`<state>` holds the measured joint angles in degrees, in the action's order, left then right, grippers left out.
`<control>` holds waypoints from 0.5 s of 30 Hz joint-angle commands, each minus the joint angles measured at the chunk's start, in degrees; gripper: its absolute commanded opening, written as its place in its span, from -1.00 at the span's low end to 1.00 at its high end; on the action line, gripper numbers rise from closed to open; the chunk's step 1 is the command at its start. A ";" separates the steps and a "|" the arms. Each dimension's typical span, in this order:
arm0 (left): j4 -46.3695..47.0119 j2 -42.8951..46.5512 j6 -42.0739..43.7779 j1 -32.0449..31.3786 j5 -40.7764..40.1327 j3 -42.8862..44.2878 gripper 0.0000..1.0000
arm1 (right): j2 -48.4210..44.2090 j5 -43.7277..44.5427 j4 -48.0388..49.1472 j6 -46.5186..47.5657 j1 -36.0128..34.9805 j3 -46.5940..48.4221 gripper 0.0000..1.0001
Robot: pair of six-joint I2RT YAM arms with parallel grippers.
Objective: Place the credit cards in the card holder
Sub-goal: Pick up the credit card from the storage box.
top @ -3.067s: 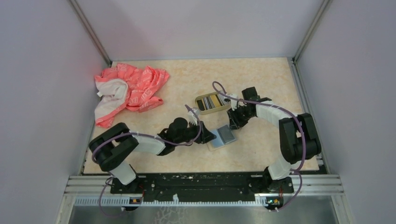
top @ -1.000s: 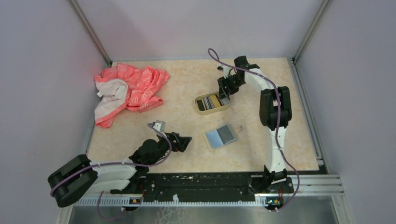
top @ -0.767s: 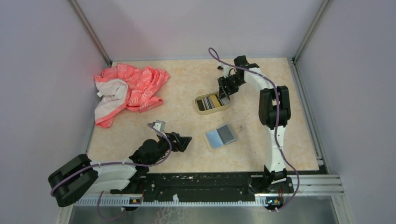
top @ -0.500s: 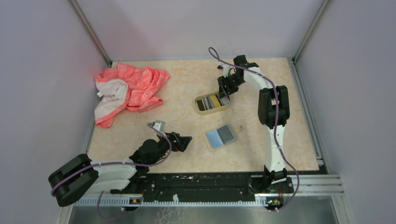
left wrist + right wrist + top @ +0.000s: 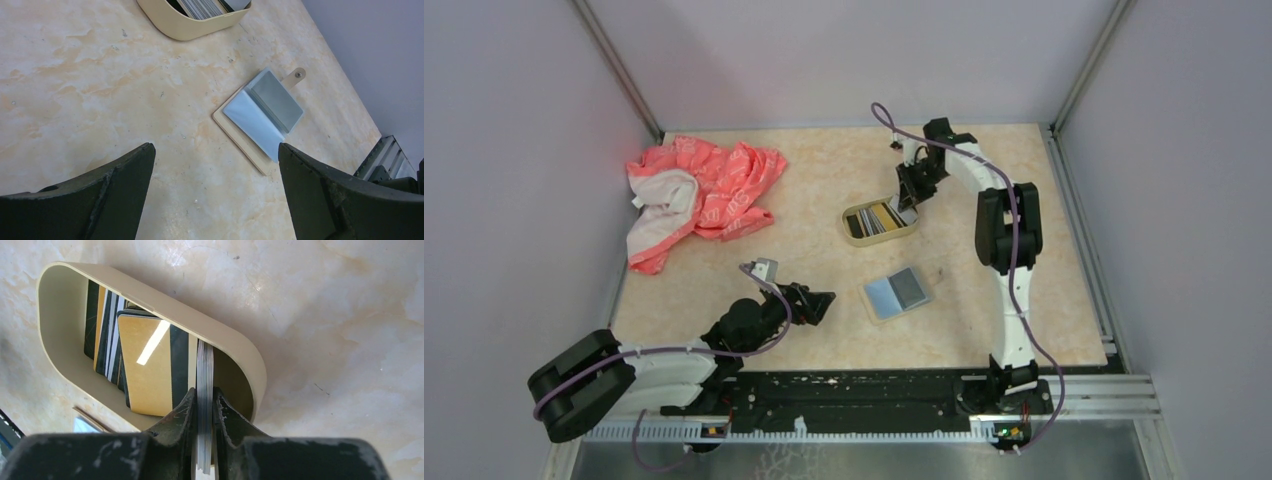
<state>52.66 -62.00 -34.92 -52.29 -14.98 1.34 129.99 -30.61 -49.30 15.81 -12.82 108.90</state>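
A beige oval tin [image 5: 882, 239] [image 5: 165, 306] holds the credit cards, lying flat and on edge, with a gold card with a dark stripe [image 5: 145, 365] on top. My right gripper [image 5: 908, 204] [image 5: 204, 392] reaches into the tin's right end, shut on a thin stack of silvery cards [image 5: 205, 367] standing on edge. The card holder [image 5: 897, 293] [image 5: 260, 117], a tan fold-out wallet with a snap tab and pale blue and grey sleeves, lies open on the table. My left gripper [image 5: 819, 303] [image 5: 215, 145] hovers left of it, open and holding nothing.
A crumpled pink and white cloth [image 5: 699, 195] lies at the back left. Grey walls close in the table on three sides. The right arm stretches far over the back right of the table.
Both arms have left the card holder since the earliest frame: the left drew back, the right went to the tin. In the last half second the right jaws closed on the stack.
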 commanded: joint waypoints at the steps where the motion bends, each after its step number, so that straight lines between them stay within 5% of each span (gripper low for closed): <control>1: 1.92 -0.01 -0.20 0.26 0.11 -1.08 0.96 | 0.14 1.13 -1.00 0.15 0.89 2.04 -0.87; 15: 1.91 -0.02 -0.23 0.26 -0.02 -1.08 0.96 | 3.17 -4.85 -4.48 0.61 1.28 3.44 -0.45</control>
<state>52.71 -62.00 -34.92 -52.29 -14.98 1.34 131.39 -34.17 -51.77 15.38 -12.05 109.75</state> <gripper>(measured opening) 0.982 0.265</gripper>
